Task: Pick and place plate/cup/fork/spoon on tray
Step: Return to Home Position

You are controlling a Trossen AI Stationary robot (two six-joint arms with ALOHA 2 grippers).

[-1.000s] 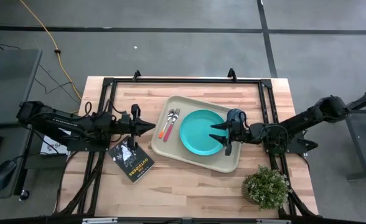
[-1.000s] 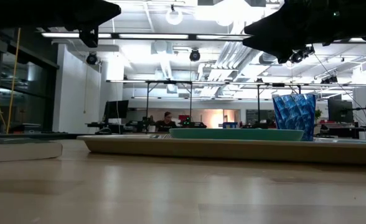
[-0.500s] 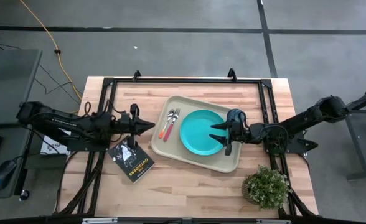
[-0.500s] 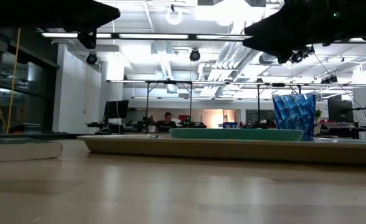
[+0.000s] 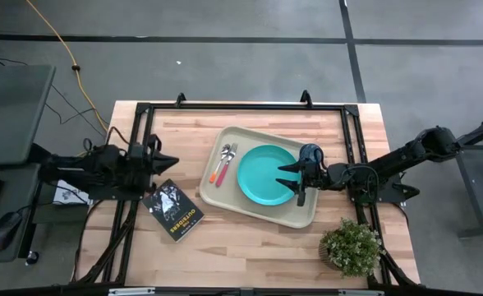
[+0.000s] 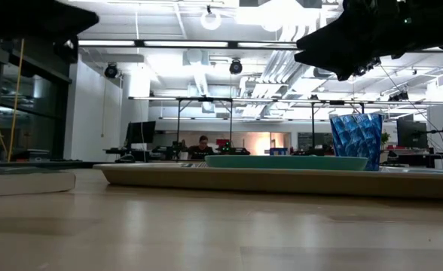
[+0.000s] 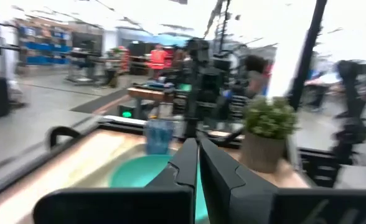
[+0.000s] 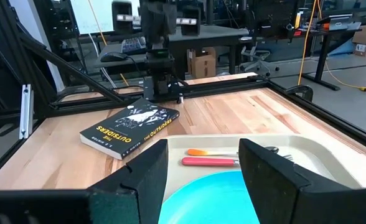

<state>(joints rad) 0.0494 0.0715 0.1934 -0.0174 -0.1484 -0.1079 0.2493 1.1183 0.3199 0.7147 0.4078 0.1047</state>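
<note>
The beige tray (image 5: 225,194) lies mid-table. On it rest the teal plate (image 5: 266,175), the blue cup (image 5: 310,154) at its right rim, and the red-pink-handled fork (image 5: 223,169) beside the orange-handled spoon (image 5: 216,168) at its left end. My right gripper (image 5: 287,181) is open and empty, hovering over the plate's right part, next to the cup. My left gripper (image 5: 172,160) is shut and empty, above the table left of the tray. The right wrist view shows the fork (image 8: 211,162), the spoon (image 8: 211,152) and the plate (image 8: 208,199).
A dark book (image 5: 173,210) lies near the table's front, left of the tray. A potted plant (image 5: 352,247) stands at the front right corner. A black frame (image 5: 241,107) runs around the table's edges. A person sits far off in the room behind (image 6: 202,145).
My left gripper has drawn back toward the table's left edge, away from the tray, staying shut. My right gripper and everything on the tray have kept still.
</note>
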